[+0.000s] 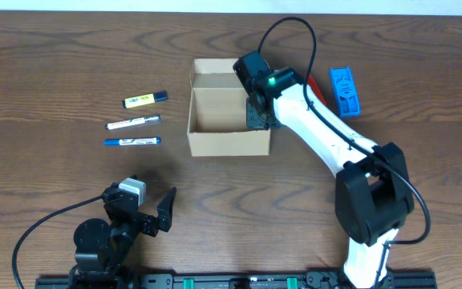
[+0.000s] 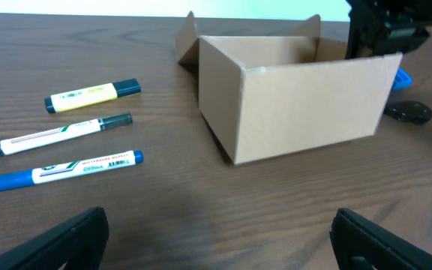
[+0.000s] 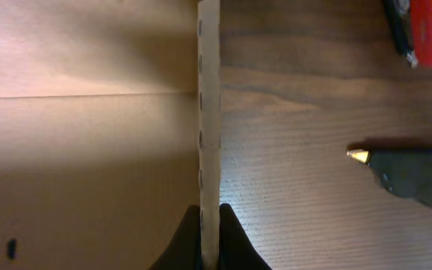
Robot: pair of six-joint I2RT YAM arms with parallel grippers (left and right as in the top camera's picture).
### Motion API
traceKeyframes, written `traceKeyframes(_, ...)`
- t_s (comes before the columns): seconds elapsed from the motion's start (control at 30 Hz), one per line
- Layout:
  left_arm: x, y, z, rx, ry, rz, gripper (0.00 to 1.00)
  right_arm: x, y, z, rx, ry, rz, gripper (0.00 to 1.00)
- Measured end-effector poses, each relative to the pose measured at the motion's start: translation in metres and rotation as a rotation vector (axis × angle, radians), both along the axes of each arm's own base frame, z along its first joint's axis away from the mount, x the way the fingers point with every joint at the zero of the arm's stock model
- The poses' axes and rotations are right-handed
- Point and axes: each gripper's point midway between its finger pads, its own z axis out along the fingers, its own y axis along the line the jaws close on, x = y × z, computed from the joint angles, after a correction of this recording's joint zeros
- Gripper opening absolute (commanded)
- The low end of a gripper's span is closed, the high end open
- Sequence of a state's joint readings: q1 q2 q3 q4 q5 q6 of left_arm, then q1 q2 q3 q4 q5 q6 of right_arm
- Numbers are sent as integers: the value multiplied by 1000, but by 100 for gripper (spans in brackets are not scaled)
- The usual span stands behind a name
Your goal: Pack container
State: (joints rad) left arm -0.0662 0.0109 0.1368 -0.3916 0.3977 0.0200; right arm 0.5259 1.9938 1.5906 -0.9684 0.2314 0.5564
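Tan corrugated cardboard makes up the box [image 1: 227,143], a plain rectangular shape with its flap lid folded back. It sits near the middle of the dark wood-grain table [image 1: 54,64]. My right gripper [image 3: 209,232] is pinched on the box's right wall, one finger on each side of the raw edge, where I can see the row of fluting holes. My left gripper [image 2: 220,244] hangs low near the front of the table, jaws spread wide. Left of the box, well apart from it, I count three slim pens lying roughly parallel: a yellow marker [image 1: 145,99], a white marker [image 1: 132,122] and a blue marker [image 1: 132,141]. To the right of the box lie one blue ribbed plastic piece [image 1: 345,90], one glossy red object [image 3: 430,30] and one dark rounded lump with a brass-coloured tip [image 3: 415,174].
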Motion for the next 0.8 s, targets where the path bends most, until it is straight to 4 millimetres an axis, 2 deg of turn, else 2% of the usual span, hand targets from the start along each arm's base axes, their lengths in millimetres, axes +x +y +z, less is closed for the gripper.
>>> traceKeyframes(0.17, 0, 0, 0, 0, 0, 0, 95, -5, -4, 4, 25, -59, 12, 1)
traceKeyframes(0.53, 0, 0, 0, 0, 0, 0, 96, -7, -2, -4, 5, -52, 135, 1)
traceKeyframes(0.57, 0, 0, 0, 0, 0, 0, 96, -7, -2, -4, 4, -51, 140, 5)
traceKeyframes(0.63, 0, 0, 0, 0, 0, 0, 95, -9, -2, -4, 3, -45, 147, 35)
traceKeyframes(0.73, 0, 0, 0, 0, 0, 0, 95, -14, -4, -7, -6, -22, 161, 40)
traceKeyframes(0.8, 0, 0, 0, 0, 0, 0, 95, -16, -4, -8, -3, -11, 157, 52)
